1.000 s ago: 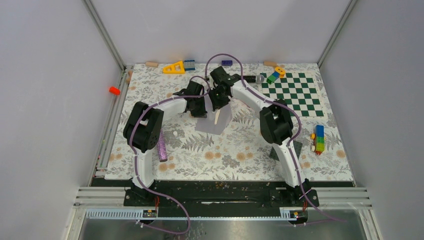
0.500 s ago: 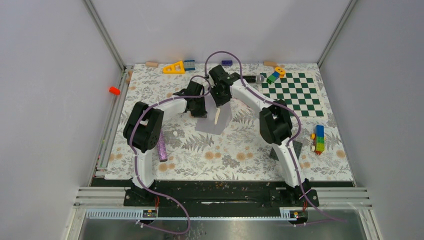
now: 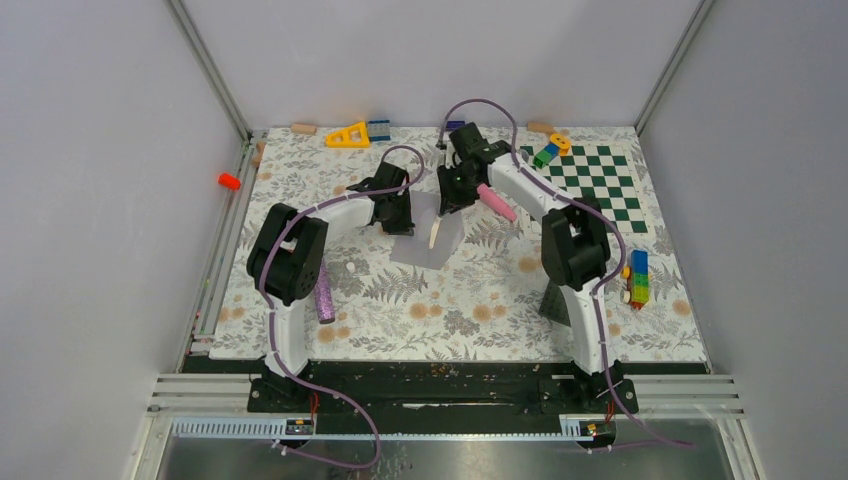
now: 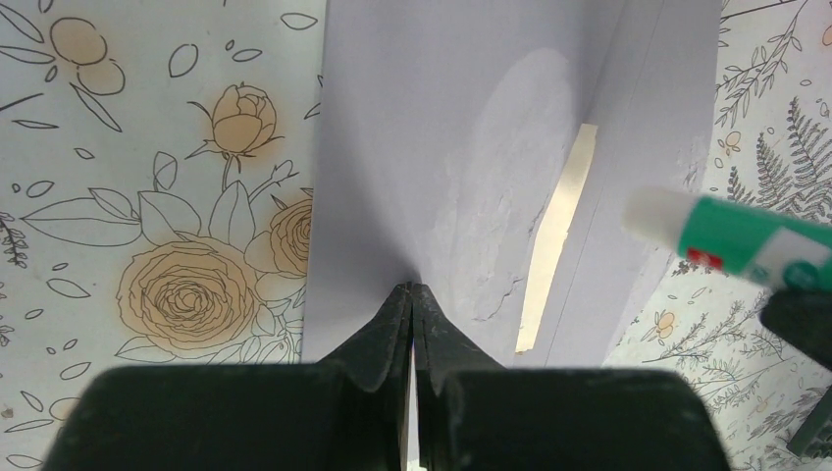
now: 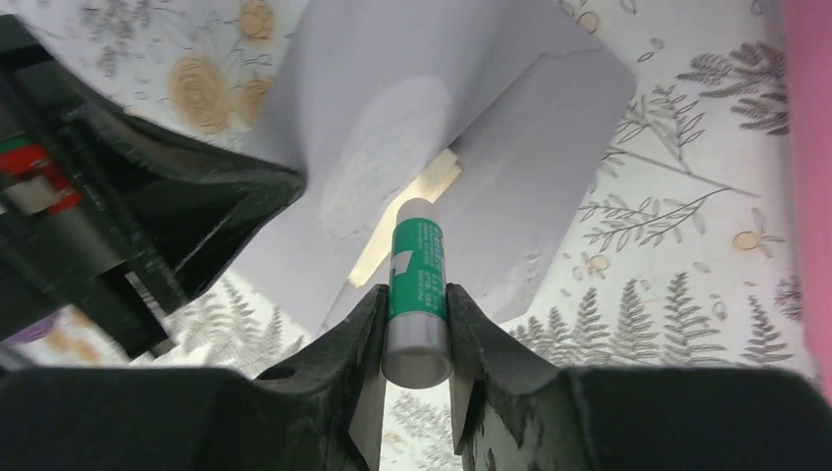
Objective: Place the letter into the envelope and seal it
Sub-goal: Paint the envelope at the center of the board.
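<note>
One envelope (image 3: 428, 245): light grey, flat on the floral surface (image 3: 450, 310) between the two arms. Its flap (image 4: 442, 137) is open.
Inside it: the letter (image 4: 554, 245), tan, is almost fully in the pocket. Only a narrow strip shows at the mouth.
Pocket's outer face: a dull whitish smeared patch (image 4: 500, 177) sits just beside the tan strip.
Hidden: the rest of the letter is under grey paper, so its border can't be seen. In the top view the left arm covers the envelope's far-left part. The left wrist view cuts the glue stick off at the right edge.
Unclear: can't tell whether the stick's white tip touches the paper.
Left claw (image 4: 410, 304): fully closed, pressing its tip on the pocket and holding the envelope down.
Right claw (image 5: 417, 304): narrow, clamped on a green-and-white glue stick (image 5: 419, 275). The stick's white tip points at the envelope mouth, over the tan strip.
Pink cylinder (image 3: 497, 202): on the surface just beside the right forearm, right of the envelope. It shows only as a pink blur at the right edge of the right wrist view.
Further out: checkerboard (image 3: 590, 190) far right; purple glitter cylinder (image 3: 324, 298) beside the left arm; stacked coloured blocks (image 3: 637, 277) near the right edge; yellow triangle (image 3: 348, 135) at the far edge.
</note>
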Robot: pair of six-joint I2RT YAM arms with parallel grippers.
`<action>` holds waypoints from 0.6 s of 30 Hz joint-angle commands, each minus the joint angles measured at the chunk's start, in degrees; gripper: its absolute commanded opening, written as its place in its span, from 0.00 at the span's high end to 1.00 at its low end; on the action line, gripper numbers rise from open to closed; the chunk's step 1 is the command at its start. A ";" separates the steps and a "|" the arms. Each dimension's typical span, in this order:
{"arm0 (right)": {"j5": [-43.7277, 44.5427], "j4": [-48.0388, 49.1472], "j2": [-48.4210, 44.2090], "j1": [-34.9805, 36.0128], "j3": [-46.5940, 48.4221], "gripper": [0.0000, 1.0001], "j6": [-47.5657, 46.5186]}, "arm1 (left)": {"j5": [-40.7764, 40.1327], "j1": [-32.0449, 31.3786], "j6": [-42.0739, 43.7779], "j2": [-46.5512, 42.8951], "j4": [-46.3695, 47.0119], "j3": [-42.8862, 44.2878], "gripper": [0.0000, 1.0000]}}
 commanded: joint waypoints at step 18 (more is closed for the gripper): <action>-6.78 1.43 4.85 2.52 1.86 1.00 5.59 | -1.82 -0.78 1.49 1.44 -4.22 -2.05 1.00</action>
